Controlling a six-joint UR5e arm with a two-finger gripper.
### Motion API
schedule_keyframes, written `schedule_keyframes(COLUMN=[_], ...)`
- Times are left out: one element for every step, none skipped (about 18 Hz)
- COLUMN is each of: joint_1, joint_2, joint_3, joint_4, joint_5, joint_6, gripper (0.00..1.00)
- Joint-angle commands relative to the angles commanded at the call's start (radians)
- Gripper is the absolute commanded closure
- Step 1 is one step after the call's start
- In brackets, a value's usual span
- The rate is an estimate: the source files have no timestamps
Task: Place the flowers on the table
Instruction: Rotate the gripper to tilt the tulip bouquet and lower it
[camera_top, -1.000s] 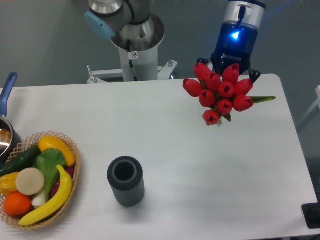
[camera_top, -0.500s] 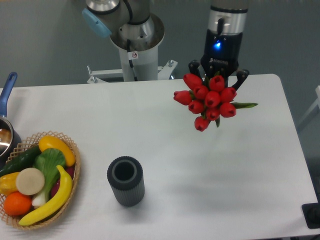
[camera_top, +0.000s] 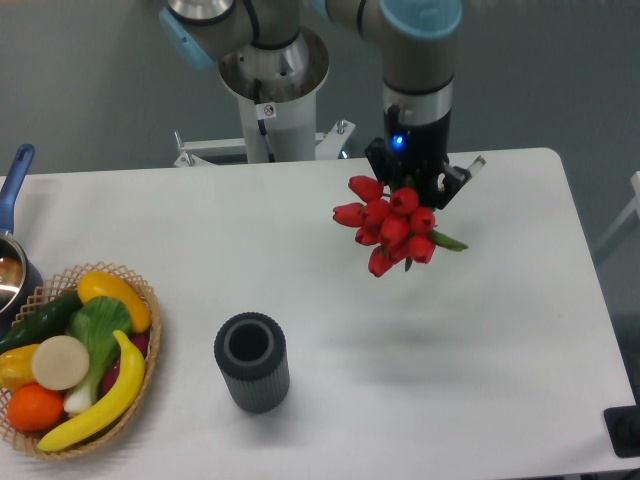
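A bunch of red tulips, the flowers (camera_top: 388, 225), hangs in the air over the right half of the white table (camera_top: 500, 330), heads toward the camera and a green leaf sticking out to the right. A faint shadow lies on the tabletop below the bunch. My gripper (camera_top: 412, 183) is right behind and above the blooms, shut on the stems, which the heads mostly hide.
A dark ribbed vase (camera_top: 251, 361) stands upright at the front centre-left. A woven basket (camera_top: 75, 360) of fruit and vegetables sits at the front left, with a blue-handled pot (camera_top: 12, 250) behind it. The arm's base (camera_top: 270, 90) rises behind the table's far edge.
The gripper has carried the flowers leftward and toward the table's middle, and the bunch looks lower and smaller than before.
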Motion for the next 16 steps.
schedule_keyframes(joint_1=[-0.005, -0.014, -0.014, -0.014, -0.015, -0.017, -0.023, -0.025, -0.025, -0.025, -0.025, -0.025, -0.025, -0.025, -0.025, -0.025], joint_2=[-0.008, -0.02, -0.032, -0.044, -0.058, -0.077, -0.093, -0.112, -0.129, -0.14, -0.152, -0.163, -0.172, -0.183, -0.196, -0.21], joint_3=[-0.002, 0.001, 0.004, 0.005, 0.005, 0.005, 0.005, 0.008, 0.011, 0.012, 0.018, 0.029, 0.034, 0.041, 0.049, 0.054], joint_4=[0.002, 0.002, 0.002, 0.003, 0.002, 0.003, 0.006, 0.008, 0.009, 0.011, 0.012, 0.011, 0.011, 0.011, 0.011, 0.012], joint_5=[0.009, 0.011, 0.011, 0.012, 0.014, 0.014, 0.016, 0.016, 0.016, 0.014, 0.014, 0.016, 0.014, 0.014, 0.016, 0.016], joint_6=[0.0, 0.0, 0.0, 0.0, 0.0, -0.008, -0.012, -0.012, -0.012, -0.012, -0.011, -0.011, -0.011, -0.012, -0.014, -0.014], gripper=[0.59, 0.59, 0.59, 0.59, 0.59, 0.59, 0.59, 0.59, 0.59, 0.59, 0.59, 0.59, 0.59, 0.59, 0.59, 0.59])
